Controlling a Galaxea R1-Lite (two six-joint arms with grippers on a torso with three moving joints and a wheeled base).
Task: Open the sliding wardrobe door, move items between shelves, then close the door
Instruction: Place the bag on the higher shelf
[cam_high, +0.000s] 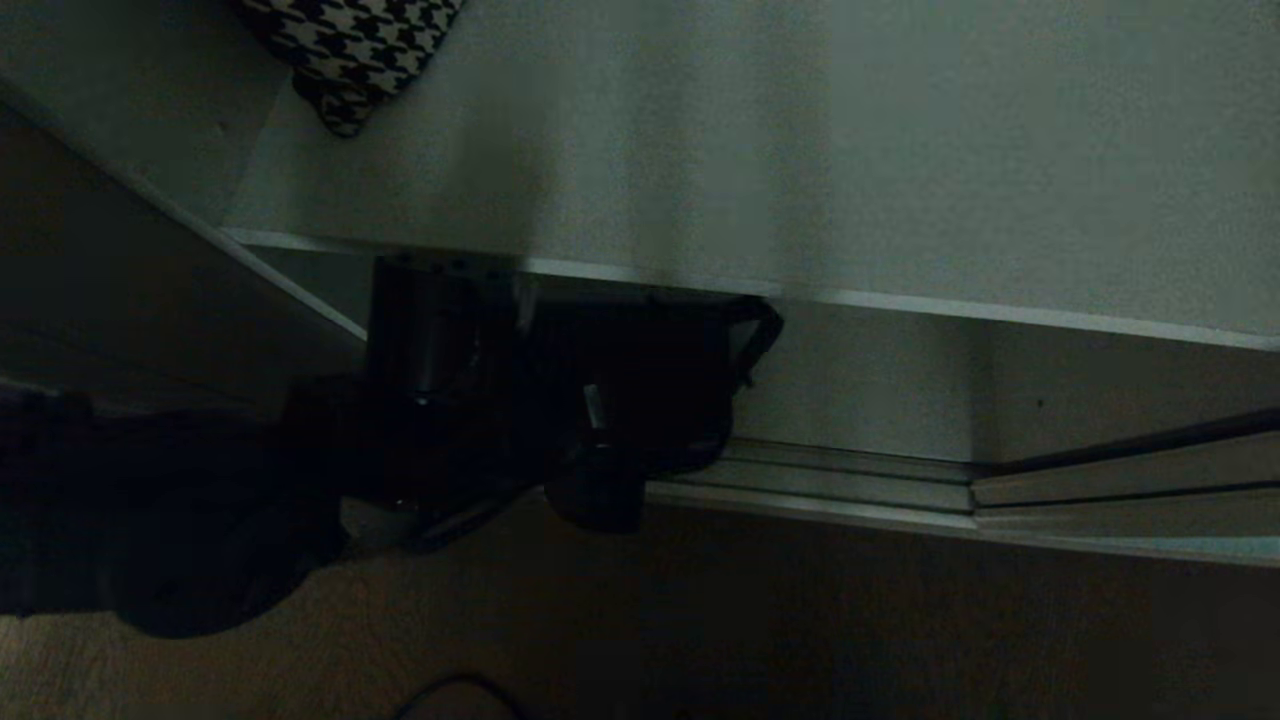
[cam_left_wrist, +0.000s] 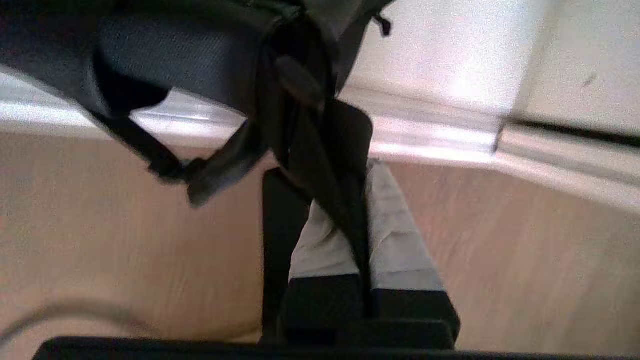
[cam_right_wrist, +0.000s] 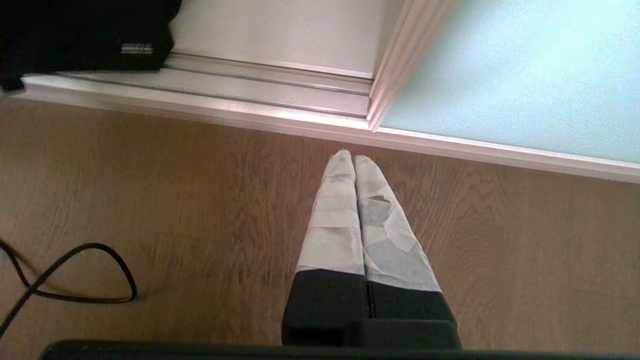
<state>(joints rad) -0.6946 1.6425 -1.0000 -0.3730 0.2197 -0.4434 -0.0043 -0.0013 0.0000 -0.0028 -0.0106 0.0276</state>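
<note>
A black fabric bag (cam_left_wrist: 190, 55) with dangling straps hangs from my left gripper (cam_left_wrist: 350, 195), whose taped fingers (cam_left_wrist: 400, 240) are shut on one of its straps. In the head view the bag (cam_high: 680, 370) hangs just below the front edge of the broad pale shelf (cam_high: 800, 170), over the floor track. The houndstooth cloth (cam_high: 350, 50) lies at the shelf's far left. My right gripper (cam_right_wrist: 348, 157) is shut on nothing, low over the wooden floor. Beside it stands the frosted sliding wardrobe door (cam_right_wrist: 510, 75), slid to the right.
A ridged silver floor track (cam_right_wrist: 225, 90) runs along the wardrobe's foot, with the pale bottom board (cam_right_wrist: 280, 30) behind it. A black cable (cam_right_wrist: 75, 270) loops on the wooden floor (cam_right_wrist: 200, 200). The door's lower frame (cam_high: 1120, 480) shows on the right in the head view.
</note>
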